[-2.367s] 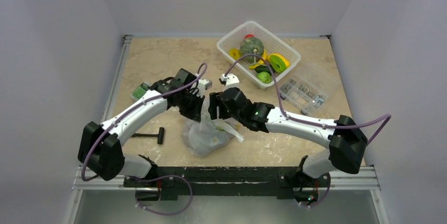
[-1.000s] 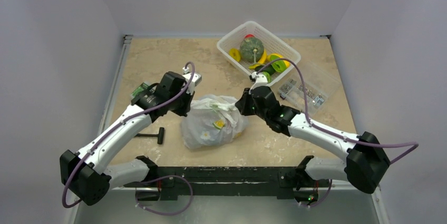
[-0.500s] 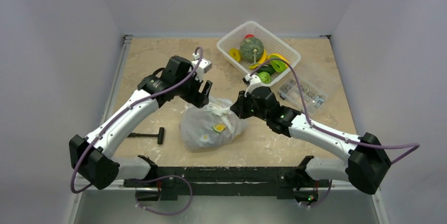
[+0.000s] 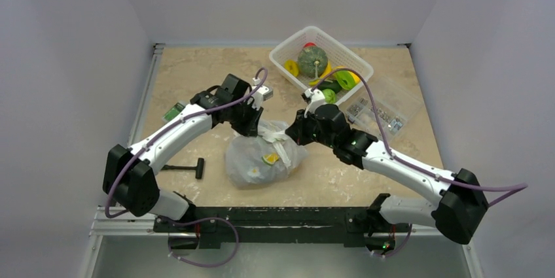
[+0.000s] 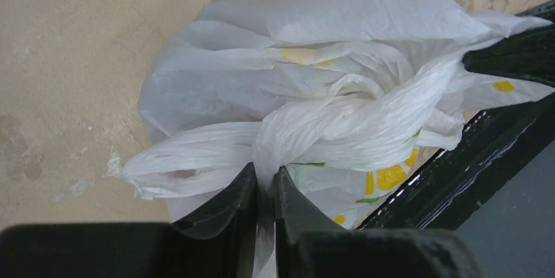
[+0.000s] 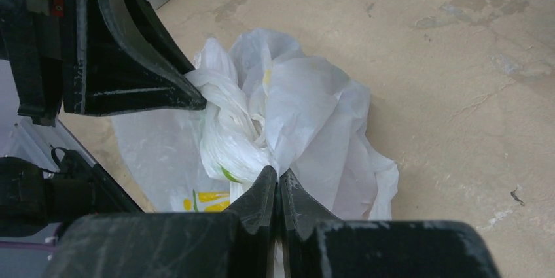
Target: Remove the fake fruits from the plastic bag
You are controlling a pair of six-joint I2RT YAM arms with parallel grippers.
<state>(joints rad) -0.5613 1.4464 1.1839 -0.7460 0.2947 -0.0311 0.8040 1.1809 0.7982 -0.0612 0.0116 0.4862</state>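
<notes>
Plastic bag, thin, white and crinkled with yellow-and-green prints, lies bunched on the beige table, near the front edge and between the two arms. Its top is gathered into a twisted knot of handles (what is inside cannot be made out through the plastic).

The left arm reaches in from the left. The left gripper has its fingers drawn nearly together, with a strand of the bag's handle pinched between them. The right gripper, coming in from the right, is clamped on a fold of the bag's upper part, fingertips pressed onto the plastic. The two grippers face each other close together over the bag.

At the back of the table, right of centre, stands a white lattice basket. Just beside it, nearer the right edge, lies a clear lidded box. In the basket sit a green squash and flat yellow and green pieces. A black T-shaped tool lies left of the bag, and a small green packet rests by the table's left edge.
</notes>
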